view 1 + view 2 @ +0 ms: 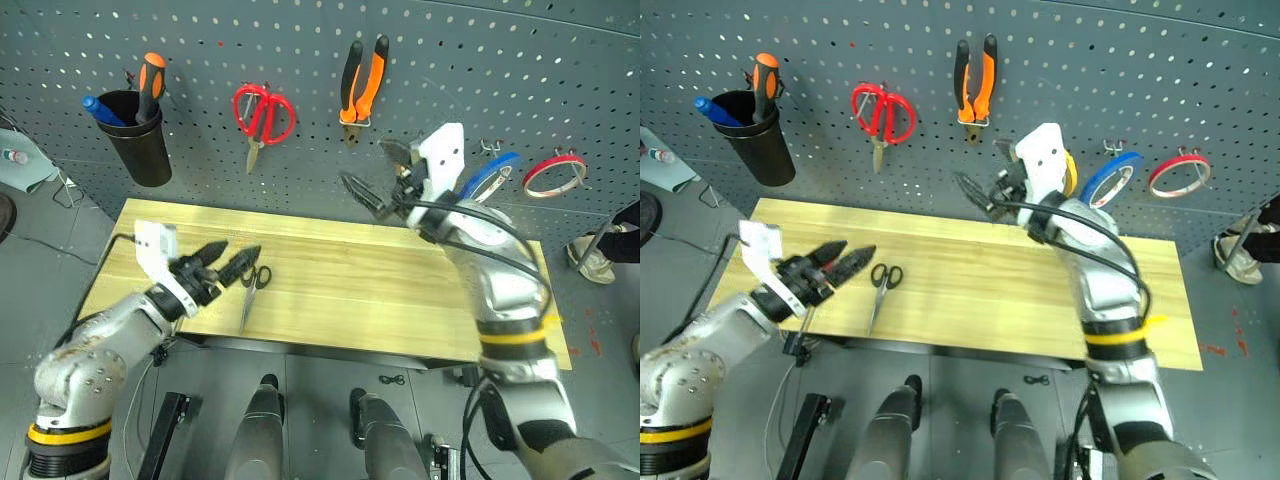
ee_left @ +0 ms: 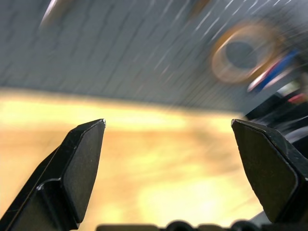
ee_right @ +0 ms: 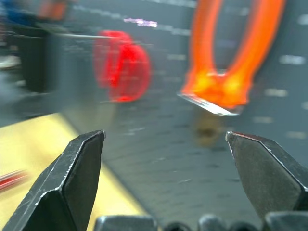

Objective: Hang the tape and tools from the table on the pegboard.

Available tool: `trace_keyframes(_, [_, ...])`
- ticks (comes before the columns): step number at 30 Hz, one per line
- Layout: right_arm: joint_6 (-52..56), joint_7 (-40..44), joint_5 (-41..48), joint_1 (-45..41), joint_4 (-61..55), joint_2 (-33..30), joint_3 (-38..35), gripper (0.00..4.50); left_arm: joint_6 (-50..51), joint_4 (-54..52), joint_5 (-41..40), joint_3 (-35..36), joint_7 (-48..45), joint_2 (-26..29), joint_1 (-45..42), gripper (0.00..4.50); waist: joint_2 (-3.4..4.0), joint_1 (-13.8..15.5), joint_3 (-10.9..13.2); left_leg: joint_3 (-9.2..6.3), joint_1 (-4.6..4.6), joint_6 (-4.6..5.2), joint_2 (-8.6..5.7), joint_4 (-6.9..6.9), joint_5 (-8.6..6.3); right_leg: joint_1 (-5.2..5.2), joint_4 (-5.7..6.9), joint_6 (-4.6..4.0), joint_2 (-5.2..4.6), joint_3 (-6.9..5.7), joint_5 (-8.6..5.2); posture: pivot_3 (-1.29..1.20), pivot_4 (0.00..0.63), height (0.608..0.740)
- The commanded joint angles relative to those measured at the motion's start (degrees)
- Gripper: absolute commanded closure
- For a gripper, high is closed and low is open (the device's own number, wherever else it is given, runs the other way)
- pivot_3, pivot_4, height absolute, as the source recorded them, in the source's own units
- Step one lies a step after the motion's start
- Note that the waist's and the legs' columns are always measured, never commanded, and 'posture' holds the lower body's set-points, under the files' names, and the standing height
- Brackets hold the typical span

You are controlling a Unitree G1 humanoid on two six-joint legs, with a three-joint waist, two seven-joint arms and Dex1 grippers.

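The orange-and-black pliers (image 1: 370, 85) hang on the grey pegboard (image 1: 450, 60). Just below and right of them, my right gripper (image 1: 372, 172) is open and holds nothing. The tan tape (image 1: 1069, 172) sits against the board beside the blue ring, half hidden behind that hand. The small black scissors (image 1: 255, 278) lie on the wooden table (image 1: 350, 290). My left gripper (image 1: 232, 258) is open and hovers just left of them. In the right wrist view a blurred red streak (image 3: 9, 178) lies on the table; I cannot tell whether it is the screwdriver.
A black cup (image 1: 135, 135) on the board's left holds an orange-and-black screwdriver and a blue pen. Red scissors (image 1: 262, 115) hang left of the pliers. A blue ring (image 1: 490, 175) and a red ring (image 1: 555, 172) hang at the right.
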Motion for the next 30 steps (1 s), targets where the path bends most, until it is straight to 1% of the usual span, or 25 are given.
trace_keyframes(1, [9.1,7.2,8.6,4.7,-9.5,-4.4,1.0,0.04,-1.9,-1.4,11.2,-5.2,4.6,-0.8,2.4,0.00,0.00,0.0,0.0,0.00,0.01,0.00,0.00,0.02,0.00,0.02,0.00,-0.01,0.00,0.00,-0.02,0.16,0.299,0.740])
trace_keyframes(4, [8.7,11.6,9.4,9.4,-10.9,-7.6,2.6,0.04,-1.4,2.1,18.1,-8.3,9.9,-4.5,3.7,0.00,0.00,0.0,0.0,0.01,0.03,0.02,-0.01,0.07,0.02,0.04,-0.02,0.02,-0.01,0.02,-0.07,0.14,0.305,0.740])
trace_keyframes(7, [7.9,15.2,10.1,9.7,-10.9,-8.5,4.4,0.04,-0.8,5.4,24.1,-10.7,12.9,-7.0,3.9,0.00,0.04,-0.8,0.0,0.01,0.00,0.03,0.00,0.25,0.02,0.03,0.00,0.31,0.00,0.04,-0.20,0.10,0.332,0.740])
trace_keyframes(9, [8.0,16.8,10.3,9.2,-10.9,-8.8,5.2,0.04,0.0,7.2,26.3,-11.1,13.7,-8.4,3.3,0.00,0.04,-1.4,0.0,0.02,-0.01,0.03,0.00,0.33,0.02,0.03,0.03,0.42,0.01,0.04,-0.22,0.09,0.346,0.740])
trace_keyframes(14, [5.5,18.2,6.7,8.6,-8.5,-8.9,7.6,0.04,-0.6,14.9,30.6,-13.0,11.5,-10.8,-0.4,0.00,0.15,-1.7,0.1,0.00,0.01,0.05,0.00,0.40,0.03,0.04,0.10,0.41,0.01,0.04,-0.23,0.06,0.383,0.740])
trace_keyframes(17, [5.8,17.8,6.5,8.7,-8.5,-8.6,7.6,0.04,-1.0,18.9,33.3,-13.9,10.4,-11.7,-3.1,0.00,0.21,-1.8,0.2,0.00,-0.02,0.06,-0.01,0.43,0.03,0.04,0.09,0.43,0.01,0.05,-0.23,0.05,0.395,0.740])
trace_keyframes(22, [7.0,17.2,7.0,9.2,-9.6,-9.2,6.8,0.04,0.1,22.6,36.3,-14.4,9.0,-12.6,-6.0,0.00,0.45,-2.3,0.6,-0.02,-0.07,0.06,-0.01,0.43,0.04,0.03,0.09,0.48,0.01,0.05,-0.25,0.03,0.413,0.740])
trace_keyframes(25, [7.6,16.6,7.2,9.6,-10.1,-9.4,6.3,0.00,0.4,23.3,37.3,-14.3,8.0,-13.1,-6.3,0.79,0.50,-2.9,0.7,-0.03,-0.07,0.06,-0.02,0.42,0.04,0.04,0.09,0.51,0.00,0.06,-0.26,0.02,0.423,0.740])
trace_keyframes(26, [7.8,16.5,7.3,9.7,-10.2,-9.5,6.3,0.00,0.4,23.3,37.4,-14.1,7.7,-13.3,-6.3,1.17,0.54,-3.0,0.7,-0.03,-0.07,0.06,-0.02,0.42,0.04,0.04,0.09,0.51,0.00,0.06,-0.26,0.02,0.423,0.740])
trace_keyframes(27, [8.0,16.3,7.4,9.7,-10.3,-9.4,6.2,0.00,0.6,23.2,37.5,-14.3,7.0,-13.4,-6.3,1.70,0.58,-3.2,0.8,-0.03,-0.07,0.06,-0.02,0.42,0.04,0.04,0.09,0.51,0.01,0.07,-0.26,0.02,0.427,0.740])
trace_keyframes(28, [8.1,16.1,7.5,9.7,-10.5,-9.3,6.2,0.00,0.9,23.0,37.6,-14.3,6.5,-13.5,-6.2,2.15,0.61,-3.3,0.8,-0.03,-0.06,0.06,-0.01,0.42,0.04,0.04,0.10,0.51,0.01,0.07,-0.26,0.03,0.430,0.740])
trace_keyframes(29, [8.2,16.0,7.6,9.8,-10.6,-9.3,6.2,0.00,1.1,22.8,37.8,-14.2,6.2,-13.5,-6.1,2.51,0.70,-3.4,0.9,-0.04,-0.05,0.06,-0.01,0.41,0.04,0.03,0.11,0.51,0.01,0.06,-0.27,0.03,0.430,0.740])
trace_keyframes(30, [8.3,15.9,7.7,9.8,-10.7,-9.2,6.3,0.00,1.4,22.4,38.0,-14.1,6.3,-13.6,-6.0,3.01,0.76,-3.5,1.0,-0.05,-0.05,0.06,-0.02,0.42,0.04,0.04,0.11,0.51,0.01,0.07,-0.26,0.03,0.431,0.740])
